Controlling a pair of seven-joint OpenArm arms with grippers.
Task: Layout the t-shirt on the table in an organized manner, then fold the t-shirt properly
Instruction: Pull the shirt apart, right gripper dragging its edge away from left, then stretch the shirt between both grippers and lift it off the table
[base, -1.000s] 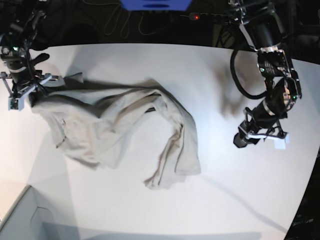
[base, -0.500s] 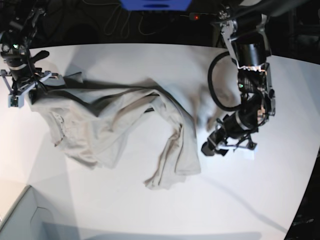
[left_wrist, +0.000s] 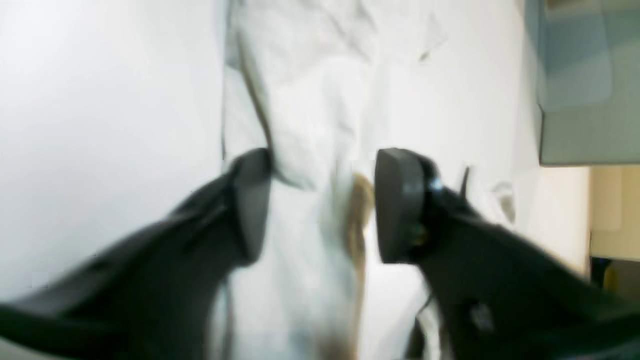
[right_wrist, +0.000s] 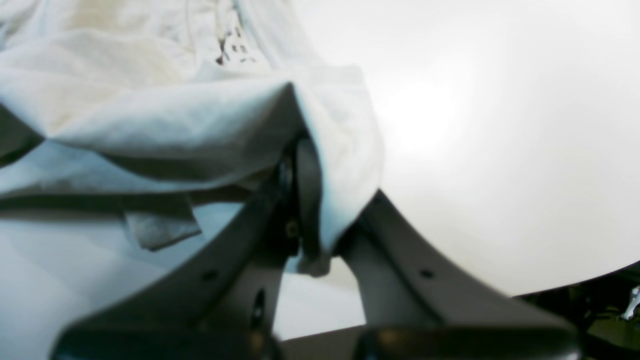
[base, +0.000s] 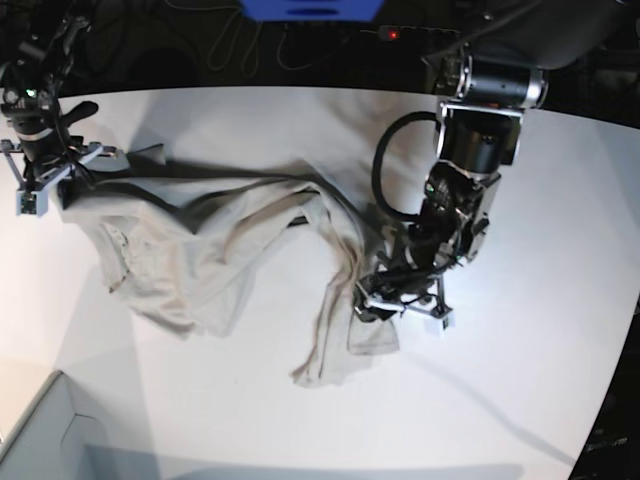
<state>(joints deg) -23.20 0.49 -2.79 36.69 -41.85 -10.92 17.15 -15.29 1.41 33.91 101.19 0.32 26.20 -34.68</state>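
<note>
Left arm reaches the shirt's loose end while the right keeps its pinch

The left gripper (base: 398, 303), well out over bare bench (base: 520, 380) a second ago, has swung in and now hangs wide open astride a rumpled fold of the t-shirt (base: 230, 250), gripping nothing. The right gripper (base: 55, 180) stays clamped on the cloth's far corner. The shirt lies crumpled mid-bench, so spreading is probably only beginning.

Left claw (left_wrist: 320, 205) agape, right claw (right_wrist: 320, 200) clamped
</note>
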